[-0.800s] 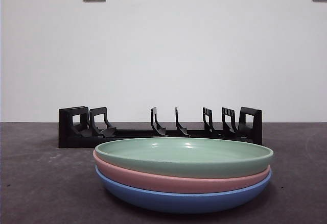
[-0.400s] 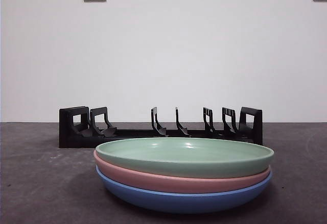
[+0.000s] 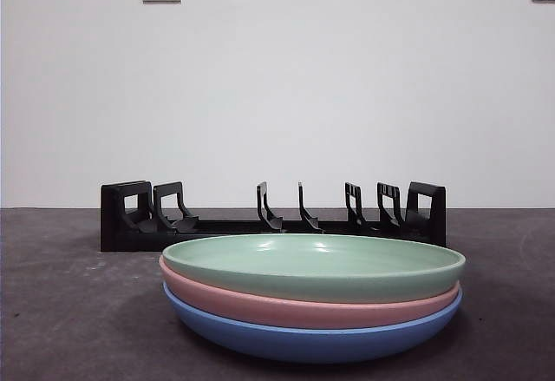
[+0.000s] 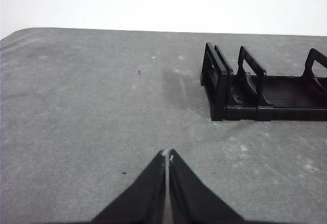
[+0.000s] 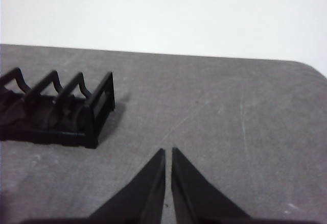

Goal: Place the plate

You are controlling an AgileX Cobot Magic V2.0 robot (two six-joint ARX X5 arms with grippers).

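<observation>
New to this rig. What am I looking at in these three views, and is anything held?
It is a two-armed table robot. The front view looks level across the grey table: a green plate sits on a pink plate, which sits on a blue plate. A black dish rack stands empty behind them. The other two pictures come from cameras on the wrists. The left gripper and right gripper are both shut and hold nothing. Each is over bare table near one end of the rack.

Three stacked plates (image 3: pixel 312 298), one black rack (image 3: pixel 273 218)
</observation>
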